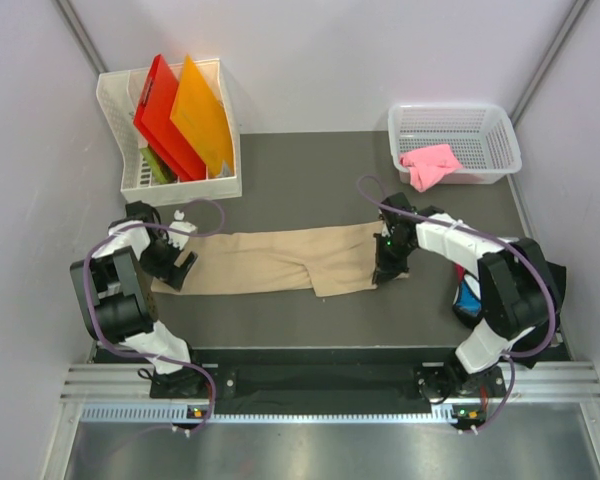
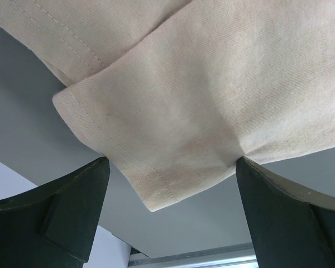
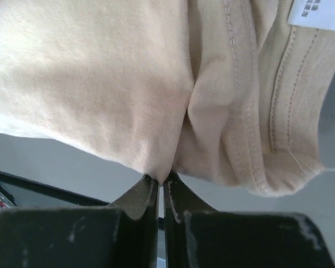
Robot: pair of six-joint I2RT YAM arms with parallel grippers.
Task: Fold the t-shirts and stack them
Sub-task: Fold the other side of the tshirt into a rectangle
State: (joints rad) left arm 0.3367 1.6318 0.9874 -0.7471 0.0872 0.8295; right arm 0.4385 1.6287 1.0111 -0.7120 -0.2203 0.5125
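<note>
The tan t-shirt (image 1: 270,260) lies on the dark table as a long folded strip between my two arms. My left gripper (image 1: 180,265) is at its left end, open, with a hemmed corner of the shirt (image 2: 173,111) between the spread fingers (image 2: 72,206). The right finger touches the cloth. My right gripper (image 1: 388,268) is at the shirt's right end, shut on a pinch of tan cloth (image 3: 128,84) beside the collar and white neck label (image 3: 318,14). The pink t-shirt (image 1: 430,165) lies in the white basket (image 1: 485,125). The black t-shirt with blue print (image 1: 467,297) is mostly hidden behind my right arm.
A white rack (image 1: 120,120) at the back left holds stiff red (image 1: 160,115) and orange (image 1: 202,115) plastic sheets. The dark table mat (image 1: 310,180) ends at a metal rail at the near edge. Pale walls close in on both sides.
</note>
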